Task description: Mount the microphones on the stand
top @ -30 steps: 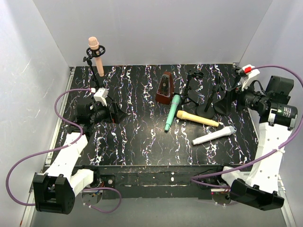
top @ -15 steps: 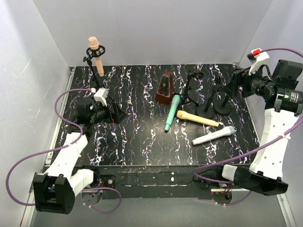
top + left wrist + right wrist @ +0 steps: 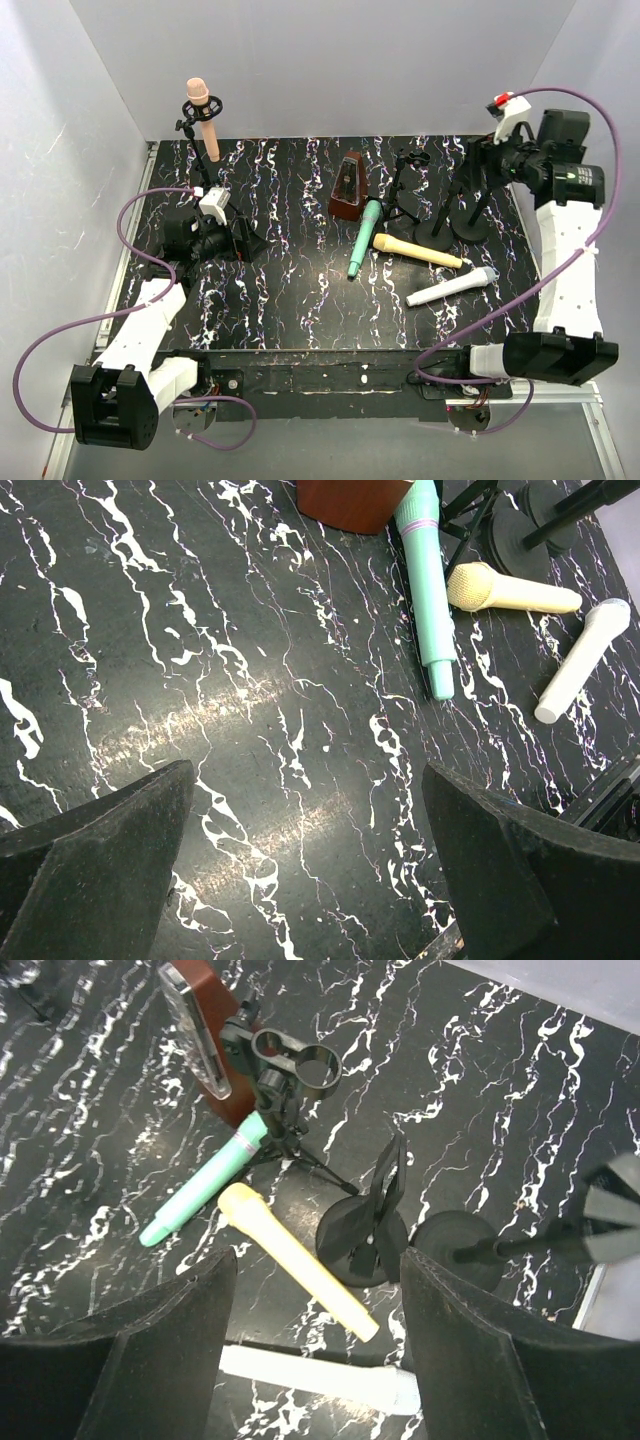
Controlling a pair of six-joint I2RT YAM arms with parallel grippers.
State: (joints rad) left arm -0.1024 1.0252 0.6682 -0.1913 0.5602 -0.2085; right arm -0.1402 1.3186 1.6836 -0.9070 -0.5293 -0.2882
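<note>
I see the peach-pink microphone [image 3: 203,118] upright in the far-left stand [image 3: 190,128]. The teal-green microphone [image 3: 364,238], pale yellow microphone [image 3: 418,250] and white microphone [image 3: 452,287] lie on the tabletop [image 3: 290,290], right of centre. The left gripper [image 3: 305,780] and right gripper [image 3: 318,1260] are spread, empty.

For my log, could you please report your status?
Open, empty: left fingers, right fingers. Mounted: pink microphone; loose: teal, yellow, white. Beside teal: metronome.

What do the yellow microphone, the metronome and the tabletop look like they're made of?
Yellow microphone: likely matte plastic; even colour, no glare.
Metronome: wood or wood-look casing; smooth reddish brown sides.
Tabletop: black marble-pattern surface with soft sheen; possibly printed sheet.
</note>
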